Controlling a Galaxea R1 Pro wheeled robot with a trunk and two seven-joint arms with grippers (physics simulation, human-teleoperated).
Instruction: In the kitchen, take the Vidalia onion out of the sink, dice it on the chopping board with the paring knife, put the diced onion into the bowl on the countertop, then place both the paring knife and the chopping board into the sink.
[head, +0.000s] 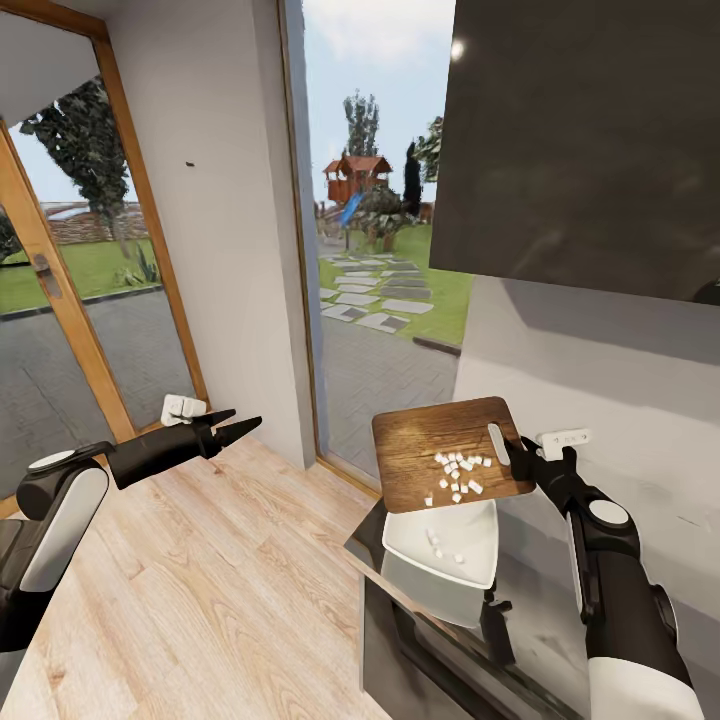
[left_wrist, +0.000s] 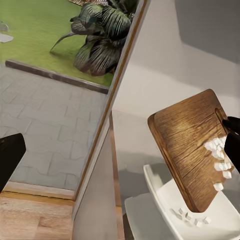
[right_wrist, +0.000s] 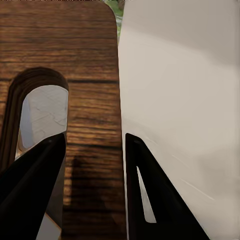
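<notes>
Two tools at work: the right tool (head: 527, 452), at centre right, is clamped on the slotted end of the chopping board (head: 445, 450), holding it tilted above the bowl (head: 445, 550) on the counter (head: 545, 625). Diced onion (head: 458, 472) clings to the board; a few cubes lie in the bowl. The left tool (head: 238, 425), lower left, hangs released over the wooden floor (head: 200, 590).
</notes>
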